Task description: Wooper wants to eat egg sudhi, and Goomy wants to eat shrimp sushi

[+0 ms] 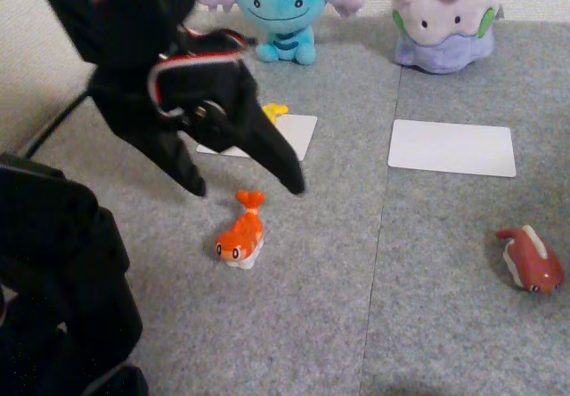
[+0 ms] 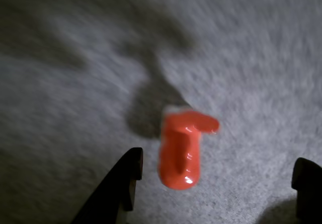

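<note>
shrimp sushi (image 1: 241,235) — just below spread gripper (image 1: 247,187)

**Soft room light outside, murk and blur at the wrist**

The other view is evenly lit and fairly sharp; faint shadows sit under the shrimp sushi (image 1: 241,233), and the black arm at left reads as a near silhouette. The wrist view is dim and motion-blurred, corners dark, a broad shadow across the upper centre, glare spots on the orange figurine.
</note>
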Motion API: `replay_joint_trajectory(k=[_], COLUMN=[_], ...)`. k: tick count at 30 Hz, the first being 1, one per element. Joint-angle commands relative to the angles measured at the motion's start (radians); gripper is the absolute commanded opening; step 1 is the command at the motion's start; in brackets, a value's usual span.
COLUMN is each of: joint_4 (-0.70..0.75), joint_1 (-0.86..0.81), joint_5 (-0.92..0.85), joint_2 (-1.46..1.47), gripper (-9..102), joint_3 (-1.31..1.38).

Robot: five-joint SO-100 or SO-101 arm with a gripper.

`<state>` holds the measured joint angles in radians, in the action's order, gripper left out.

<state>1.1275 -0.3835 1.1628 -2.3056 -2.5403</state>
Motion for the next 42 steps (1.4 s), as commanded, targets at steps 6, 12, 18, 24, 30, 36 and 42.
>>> replay_joint_trajectory(k=[6,12,18,24,30,36,42], joint_4=[-0.146,-0.252,-0.261,-0.189,0.011,0.247,0.29], joint_1=[-0.043,-0.052,-0.074,-0.092,-0.106,-0.107,-0.132], joint_5=[-0.112,-0.103,-0.083,-0.083,-0.025,-0.031,-0.067], joint_2=[0.172,0.302,0.327,0.327,0.334,0.453,0.792], gripper=[34,21,4,0,0,0,0], joint_3=[-0.057,-0.057,-0.054,-0.035,0.236,0.709,1.18])
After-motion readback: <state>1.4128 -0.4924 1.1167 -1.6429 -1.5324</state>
